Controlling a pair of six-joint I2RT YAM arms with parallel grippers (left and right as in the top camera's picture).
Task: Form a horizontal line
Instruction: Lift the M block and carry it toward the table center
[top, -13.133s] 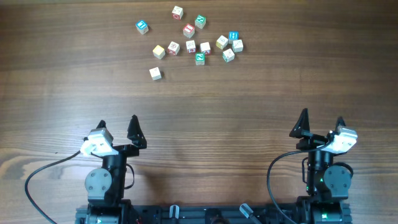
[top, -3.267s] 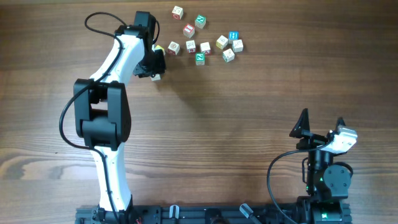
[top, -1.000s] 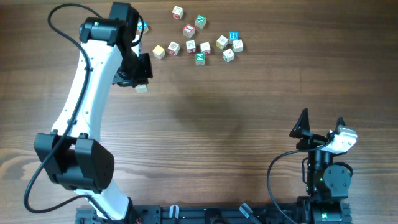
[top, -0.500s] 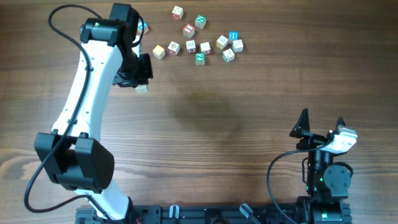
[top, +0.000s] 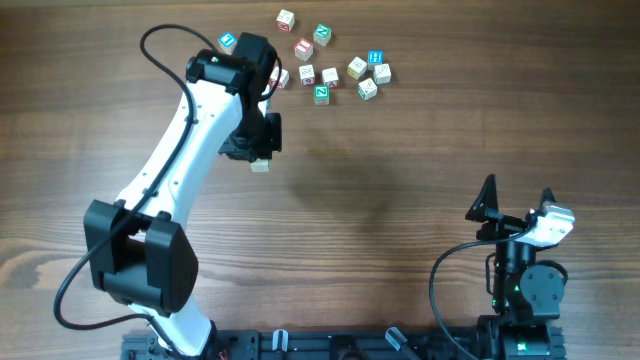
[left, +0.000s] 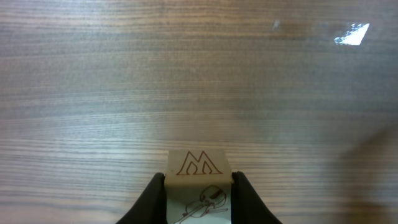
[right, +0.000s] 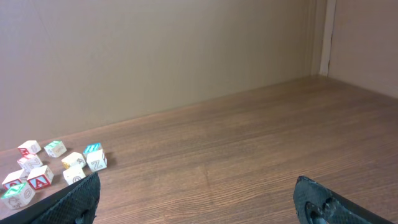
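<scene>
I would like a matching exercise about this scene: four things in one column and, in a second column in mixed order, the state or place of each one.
Column one:
1. left tool
2. right tool
3. M cube
4. green Z cube

Column two:
A. lies in the group of cubes at the far side of the table
B. open, holds nothing
C. shut on a cube
D. gripped between two fingers, apart from the group

Pairs: 1-C, 2-B, 3-D, 4-A
</scene>
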